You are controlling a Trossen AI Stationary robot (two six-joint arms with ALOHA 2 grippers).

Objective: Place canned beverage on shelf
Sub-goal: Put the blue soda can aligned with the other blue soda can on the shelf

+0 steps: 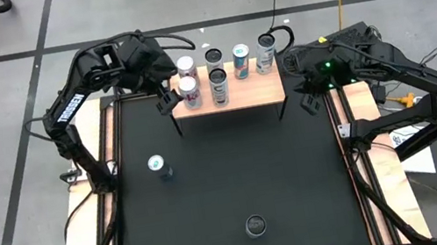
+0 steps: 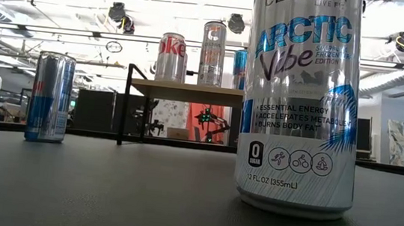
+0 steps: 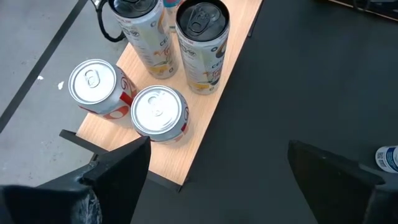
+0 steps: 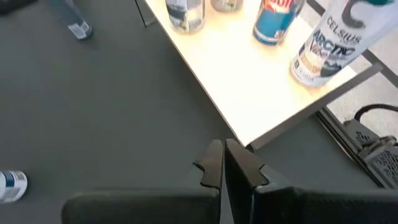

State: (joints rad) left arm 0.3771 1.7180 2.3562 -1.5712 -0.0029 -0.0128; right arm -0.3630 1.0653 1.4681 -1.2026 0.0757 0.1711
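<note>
- The white Celsius can [image 2: 302, 101] stands nearest the low camera, upright on the black mat [image 1: 229, 183], well apart from the left gripper [image 1: 169, 104].
- The blue can [image 1: 158, 165] stands nearer that gripper, also unshelved.
- The shelf [image 1: 253, 92], light wood, holds six cans beside the gripper.
- Left gripper's fingers are apart, empty; right gripper [image 4: 225, 163] is closed.
- Judged: two cans remain.
</note>
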